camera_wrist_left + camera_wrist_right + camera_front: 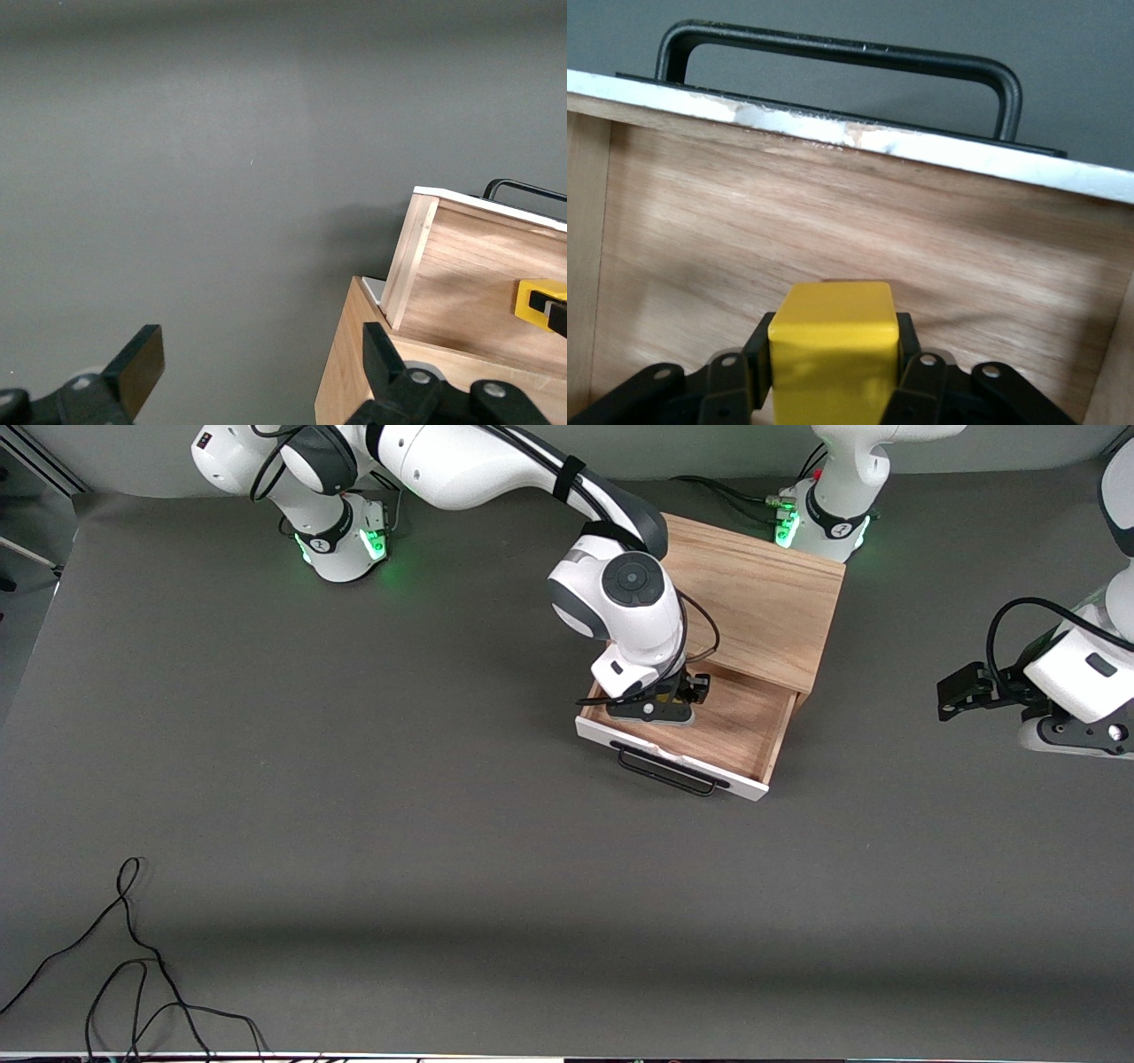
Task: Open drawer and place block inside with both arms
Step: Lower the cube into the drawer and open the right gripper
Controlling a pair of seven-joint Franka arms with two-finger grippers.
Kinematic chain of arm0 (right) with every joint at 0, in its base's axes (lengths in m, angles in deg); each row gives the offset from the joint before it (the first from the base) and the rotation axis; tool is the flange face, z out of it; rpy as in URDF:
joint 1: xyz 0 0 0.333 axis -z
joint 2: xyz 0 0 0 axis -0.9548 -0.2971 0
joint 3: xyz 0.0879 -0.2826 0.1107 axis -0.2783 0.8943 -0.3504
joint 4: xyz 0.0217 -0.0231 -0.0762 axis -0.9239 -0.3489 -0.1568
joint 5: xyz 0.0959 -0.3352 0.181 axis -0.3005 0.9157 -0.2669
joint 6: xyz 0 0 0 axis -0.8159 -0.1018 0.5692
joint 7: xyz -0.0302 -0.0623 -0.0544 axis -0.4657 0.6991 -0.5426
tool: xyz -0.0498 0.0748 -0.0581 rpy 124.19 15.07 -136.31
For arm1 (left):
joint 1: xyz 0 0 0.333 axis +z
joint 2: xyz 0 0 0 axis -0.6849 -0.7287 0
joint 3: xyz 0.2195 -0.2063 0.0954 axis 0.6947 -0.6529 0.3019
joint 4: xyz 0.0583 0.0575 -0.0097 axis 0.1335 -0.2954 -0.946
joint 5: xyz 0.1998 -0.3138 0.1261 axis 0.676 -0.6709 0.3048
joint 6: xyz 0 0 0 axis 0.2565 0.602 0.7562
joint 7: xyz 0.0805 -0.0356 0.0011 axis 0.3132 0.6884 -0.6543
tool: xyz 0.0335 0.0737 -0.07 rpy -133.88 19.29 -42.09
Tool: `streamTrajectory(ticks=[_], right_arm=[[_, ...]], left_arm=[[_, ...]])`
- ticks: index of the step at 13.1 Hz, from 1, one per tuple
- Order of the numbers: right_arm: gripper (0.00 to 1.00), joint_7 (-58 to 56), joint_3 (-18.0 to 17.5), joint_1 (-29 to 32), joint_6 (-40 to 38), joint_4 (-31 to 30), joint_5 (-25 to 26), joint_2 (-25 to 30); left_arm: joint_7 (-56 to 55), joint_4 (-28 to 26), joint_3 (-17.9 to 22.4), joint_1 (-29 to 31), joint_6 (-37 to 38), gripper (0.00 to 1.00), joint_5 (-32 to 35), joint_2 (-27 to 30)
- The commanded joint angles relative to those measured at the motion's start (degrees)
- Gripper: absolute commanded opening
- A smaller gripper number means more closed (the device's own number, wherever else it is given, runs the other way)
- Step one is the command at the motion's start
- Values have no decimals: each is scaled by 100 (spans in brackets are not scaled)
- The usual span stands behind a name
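Observation:
The drawer [737, 724] stands pulled out of the light oak box [753, 602], its white front and black handle [666, 772] toward the front camera. My right gripper [684, 698] reaches down into the open drawer, shut on the yellow block [833, 350]; the arm hides most of the block in the front view. In the right wrist view the drawer's wood floor [921, 239] and handle [842, 53] lie just past the block. My left gripper [959, 693] waits open and empty over the table at the left arm's end; its view shows the drawer's side [478, 274] and the block [534, 299].
A loose black cable [133, 957] lies on the grey table near the front camera at the right arm's end. The box stands close to the left arm's base [824, 518].

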Motion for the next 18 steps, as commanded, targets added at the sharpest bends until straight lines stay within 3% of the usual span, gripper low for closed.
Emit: streamTrajectory(ticks=[1,5,10,14,18], right_arm=[[100,113,56,-62,0,198,174,-88],[100,121,65,-36,-35,207,210,9],[100,-1,100,376,-553,181,184,684],[100,-1079,83,1193,-1448,41,52,1404],[100,-2959,57,2501,-1792,-968,-291,2449]], left_arm=[[85,-112,65,-74,65,100,-58,160],[76,-112,56,-83,65,100,-58,160],[76,-112,56,-83,65,100,-58,160],[67,-121,56,-92,65,100,-58,160],[67,-121,56,-92,65,100,-58,160]])
